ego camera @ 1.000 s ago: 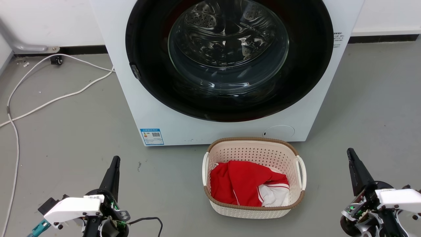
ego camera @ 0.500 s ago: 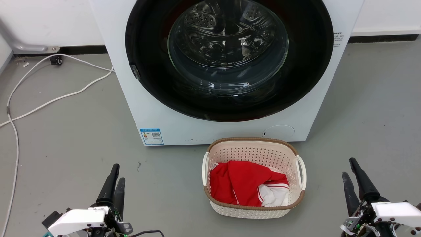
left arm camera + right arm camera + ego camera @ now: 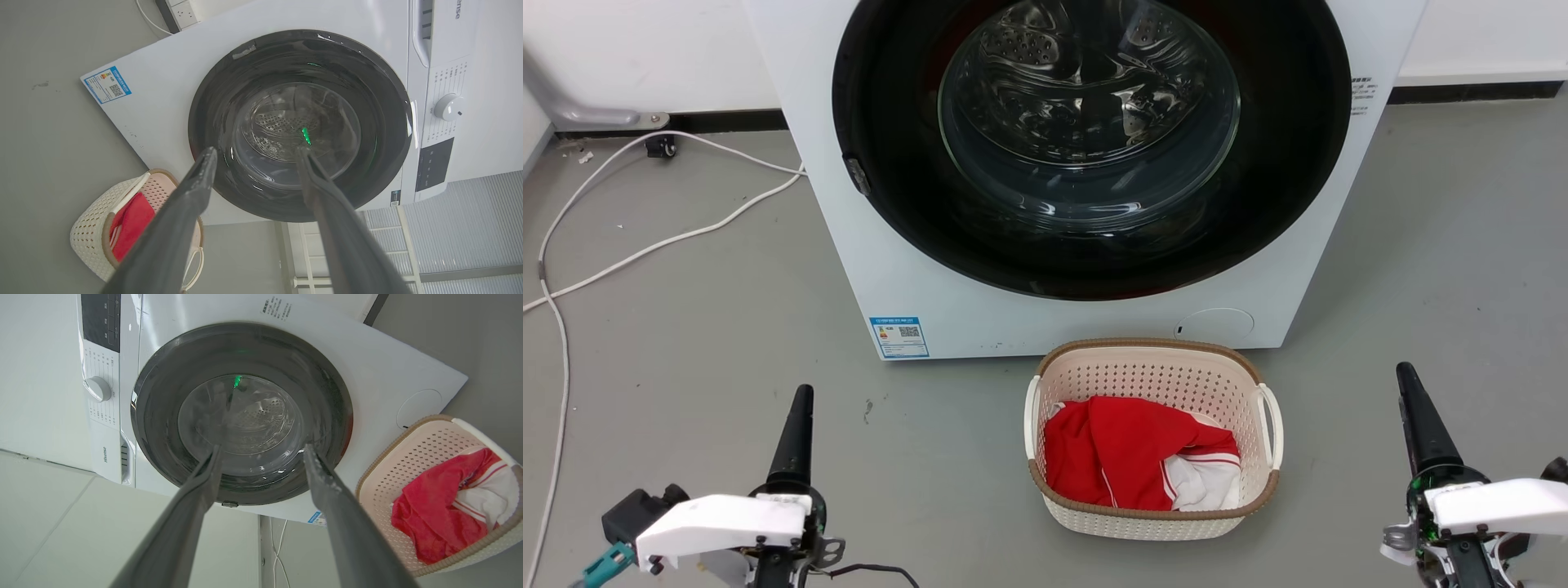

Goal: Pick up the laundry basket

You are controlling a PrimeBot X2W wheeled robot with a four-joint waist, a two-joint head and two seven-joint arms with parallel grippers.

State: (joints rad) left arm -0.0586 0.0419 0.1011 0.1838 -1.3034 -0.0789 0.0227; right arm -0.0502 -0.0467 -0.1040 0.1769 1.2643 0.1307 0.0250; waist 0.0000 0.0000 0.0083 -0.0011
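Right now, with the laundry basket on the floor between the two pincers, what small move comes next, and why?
Probably bring the left pincer and right pincer inward toward the side handles of the laundry basket. Both are open, hold nothing and stand well clear of it, while its left handle and right handle are free at its sides.

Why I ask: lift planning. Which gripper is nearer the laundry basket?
Right. The right gripper is off the right side of the laundry basket; the left gripper lies farther off its left.
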